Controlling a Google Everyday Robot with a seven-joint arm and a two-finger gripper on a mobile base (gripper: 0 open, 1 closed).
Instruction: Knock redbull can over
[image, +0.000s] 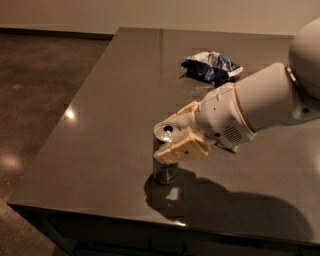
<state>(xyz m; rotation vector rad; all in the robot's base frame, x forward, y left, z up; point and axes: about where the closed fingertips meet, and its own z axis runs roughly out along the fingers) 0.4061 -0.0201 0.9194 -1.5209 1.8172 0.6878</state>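
Note:
The redbull can (165, 172) is a slim silver can with a shiny pull-tab top. It stands upright near the front edge of the dark table (110, 100). My gripper (161, 141) comes in from the right at the can's upper part. Its cream fingers are half open and closing. One finger (181, 115) is behind the can's top and the other (184, 148) crosses in front of its upper body, hiding that part. The can's top sits between them. I cannot tell whether the fingers press on the can.
A crumpled blue-and-white snack bag (211, 67) lies at the back of the table, behind my arm. My white arm (265, 102) fills the right side. The table's front edge (100, 210) is close below the can, with brown floor (40, 100) to the left.

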